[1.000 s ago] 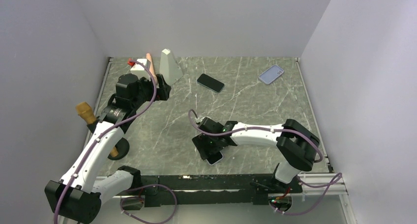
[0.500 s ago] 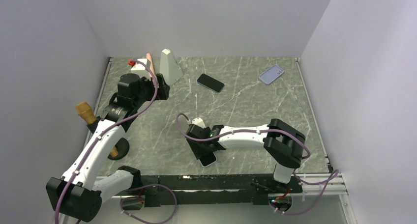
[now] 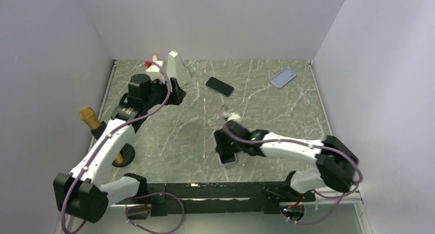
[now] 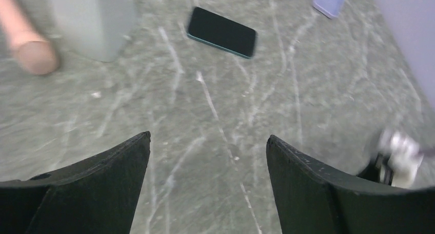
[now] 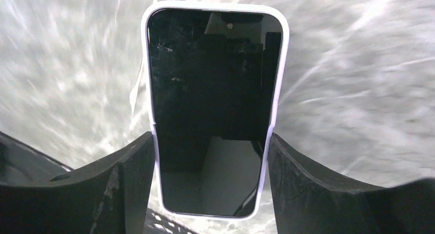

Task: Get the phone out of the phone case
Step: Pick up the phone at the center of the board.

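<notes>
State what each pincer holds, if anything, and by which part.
The right pincer grips the cased phone by its long edges. The left pincer holds nothing.

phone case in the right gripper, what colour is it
The phone case is white; clearest in the right wrist view.

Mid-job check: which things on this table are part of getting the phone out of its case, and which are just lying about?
In the job:
- phone in white case, gripped by the right gripper

Lying about:
- bare black phone
- lavender phone or case
- grey wedge block
- pinkish peg
- brown cylinder
- left gripper, open and empty
</notes>
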